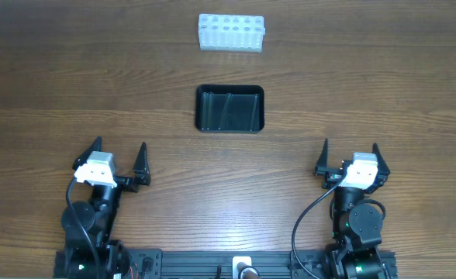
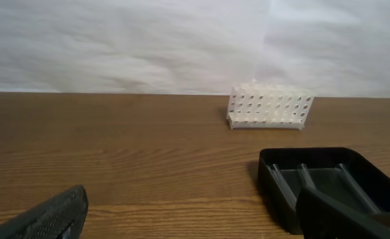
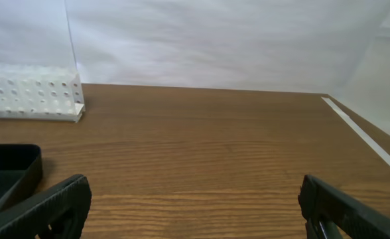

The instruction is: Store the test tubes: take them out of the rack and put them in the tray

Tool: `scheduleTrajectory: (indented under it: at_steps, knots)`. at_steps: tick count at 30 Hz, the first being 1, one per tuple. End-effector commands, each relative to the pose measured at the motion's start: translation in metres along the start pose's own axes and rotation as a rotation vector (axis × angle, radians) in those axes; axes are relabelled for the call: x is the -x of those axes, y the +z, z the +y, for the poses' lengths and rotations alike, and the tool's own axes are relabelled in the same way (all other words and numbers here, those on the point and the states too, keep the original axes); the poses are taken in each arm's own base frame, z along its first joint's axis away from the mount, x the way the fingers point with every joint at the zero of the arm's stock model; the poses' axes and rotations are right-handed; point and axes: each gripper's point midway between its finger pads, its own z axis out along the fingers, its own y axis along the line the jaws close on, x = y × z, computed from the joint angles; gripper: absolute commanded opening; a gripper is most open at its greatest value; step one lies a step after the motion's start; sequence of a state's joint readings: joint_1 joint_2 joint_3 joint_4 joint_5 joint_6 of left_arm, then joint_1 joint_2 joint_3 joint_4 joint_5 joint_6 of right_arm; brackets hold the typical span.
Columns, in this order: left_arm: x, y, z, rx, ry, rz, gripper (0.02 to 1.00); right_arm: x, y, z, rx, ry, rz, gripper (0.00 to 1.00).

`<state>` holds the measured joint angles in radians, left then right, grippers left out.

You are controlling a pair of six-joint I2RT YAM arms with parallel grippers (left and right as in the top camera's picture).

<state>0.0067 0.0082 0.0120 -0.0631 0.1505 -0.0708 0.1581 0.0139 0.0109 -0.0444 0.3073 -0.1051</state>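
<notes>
Sitting at the far middle of the wooden table [image 1: 57, 77], the white test tube rack [image 1: 230, 32] stands upright with its rows of round holes facing up. Whether any tubes stand in those holes cannot be told. Just nearer the arms, apart from the rack and in line with it, lies the black tray [image 1: 200, 108]. Inside it run a few pale slanted streaks along the floor; the left wrist view shows them as long narrow shapes lying side by side, but whether they are clear tubes or ridges of the tray itself is not plain.

The left gripper [image 1: 120, 147] sits raised near its base, its two dark fingers spread wide with nothing between them. Tray and rack lie ahead of it and off toward the middle, well apart from it. The right gripper [image 1: 350, 147] mirrors it on the other side, fingers likewise spread and holding nothing, with the tray ahead toward the middle and the rack farther beyond.
</notes>
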Motion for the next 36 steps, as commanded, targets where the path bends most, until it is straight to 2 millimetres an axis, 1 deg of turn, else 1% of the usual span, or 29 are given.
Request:
scheduleTrajectory:
  at_steps: [1,4,10,36]
  knots:
    - [-0.0018,0.0002,-0.002,-0.01,0.015,0.001,0.998,-0.0005,-0.0012,0.0197,0.112,0.017,-0.008,0.991]
    - [-0.0018,0.0002,-0.002,-0.01,0.015,0.001,1.0,-0.0009,-0.0018,0.0239,0.136,0.06,-0.004,0.991]
    - [-0.0018,0.0002,-0.002,-0.01,0.015,0.001,1.0,-0.0008,-0.0018,0.0245,0.14,0.089,-0.002,0.991]
    - [-0.0018,0.0002,-0.002,-0.01,0.015,0.001,1.0,-0.0014,-0.0019,0.0245,0.14,0.087,0.001,0.993]
